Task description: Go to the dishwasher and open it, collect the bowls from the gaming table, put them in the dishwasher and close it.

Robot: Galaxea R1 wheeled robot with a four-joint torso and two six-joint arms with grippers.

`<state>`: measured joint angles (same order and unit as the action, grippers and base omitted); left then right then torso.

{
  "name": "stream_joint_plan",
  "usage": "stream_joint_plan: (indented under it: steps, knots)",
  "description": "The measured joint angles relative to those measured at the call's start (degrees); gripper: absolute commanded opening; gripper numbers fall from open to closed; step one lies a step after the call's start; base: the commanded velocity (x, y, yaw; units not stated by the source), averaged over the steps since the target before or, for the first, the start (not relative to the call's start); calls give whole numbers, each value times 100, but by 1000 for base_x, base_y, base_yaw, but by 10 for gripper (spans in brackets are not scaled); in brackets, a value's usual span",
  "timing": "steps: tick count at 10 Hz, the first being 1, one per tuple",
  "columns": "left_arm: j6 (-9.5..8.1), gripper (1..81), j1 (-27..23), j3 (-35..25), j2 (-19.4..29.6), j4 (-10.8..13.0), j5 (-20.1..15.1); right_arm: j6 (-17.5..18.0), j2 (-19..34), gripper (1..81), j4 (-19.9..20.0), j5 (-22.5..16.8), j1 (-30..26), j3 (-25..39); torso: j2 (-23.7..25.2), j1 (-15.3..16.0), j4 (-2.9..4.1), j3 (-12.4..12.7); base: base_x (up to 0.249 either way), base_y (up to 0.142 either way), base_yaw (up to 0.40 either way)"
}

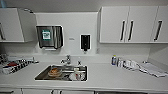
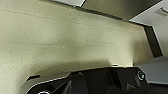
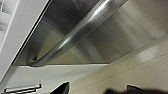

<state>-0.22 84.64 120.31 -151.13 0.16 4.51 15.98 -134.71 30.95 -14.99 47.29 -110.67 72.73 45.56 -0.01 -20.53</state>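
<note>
Facing a white bench (image 1: 112, 77) with a steel sink (image 1: 40, 77) set into it, dishes inside, tap (image 1: 67, 60) behind. White wall cabinets (image 1: 130, 23) above. In the right wrist view, close against the dishwasher (image 3: 120, 37), its steel-grey front and long bar handle (image 3: 82, 30) shut. Pale floor (image 2: 62, 40) below the left arm. Cannot tell whether either hand is clenched or released.

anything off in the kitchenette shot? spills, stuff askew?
No spill or damage visible. The sink holds unwashed dishes, and clutter lies along the counter at both ends. The dishwasher front and its bar handle look intact.
</note>
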Motion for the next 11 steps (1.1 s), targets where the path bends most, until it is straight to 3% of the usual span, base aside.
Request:
stream_joint_plan:
  steps: [5, 11]
  knots:
    - [6, 811, 0, 2, -67, 2, 4, 20, 12, 811, 18, -110, -99, -361, 0, 2, 0, -2, 0, 0, 0]
    - [9, 811, 0, 12, -108, 0, 89, 430, -306, 811, 41, -107, -446, -931, 0, 5, 0, -2, 0, 0, 0]
